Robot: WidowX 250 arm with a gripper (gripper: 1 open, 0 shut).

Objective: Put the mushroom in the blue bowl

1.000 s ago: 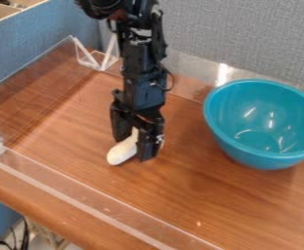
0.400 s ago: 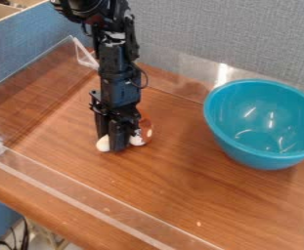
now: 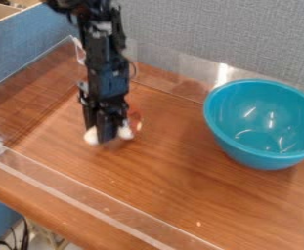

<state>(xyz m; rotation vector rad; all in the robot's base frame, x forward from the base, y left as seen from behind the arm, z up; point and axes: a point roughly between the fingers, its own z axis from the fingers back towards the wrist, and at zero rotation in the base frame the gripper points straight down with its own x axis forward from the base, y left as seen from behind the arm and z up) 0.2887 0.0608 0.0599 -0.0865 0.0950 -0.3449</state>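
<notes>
The mushroom (image 3: pixel 94 138) is clamped between the fingers of my gripper (image 3: pixel 108 135), which points straight down at the left-middle of the wooden table. Its cream stem sticks out on the left of the fingers and a bit of orange-brown cap shows on the right. The gripper is shut on it, just above the tabletop. The blue bowl (image 3: pixel 217 105) stands upright at the right side of the table, well apart from the gripper, with nothing inside it.
Clear acrylic walls (image 3: pixel 50 181) run along the front and left edges of the wooden table (image 3: pixel 181 186). A cardboard box (image 3: pixel 18 24) sits behind the back left corner, with a grey partition behind the arm.
The gripper's fingers closed on the mushroom. The arm then carried it to the left in the picture, away from the bowl, and slightly up.
</notes>
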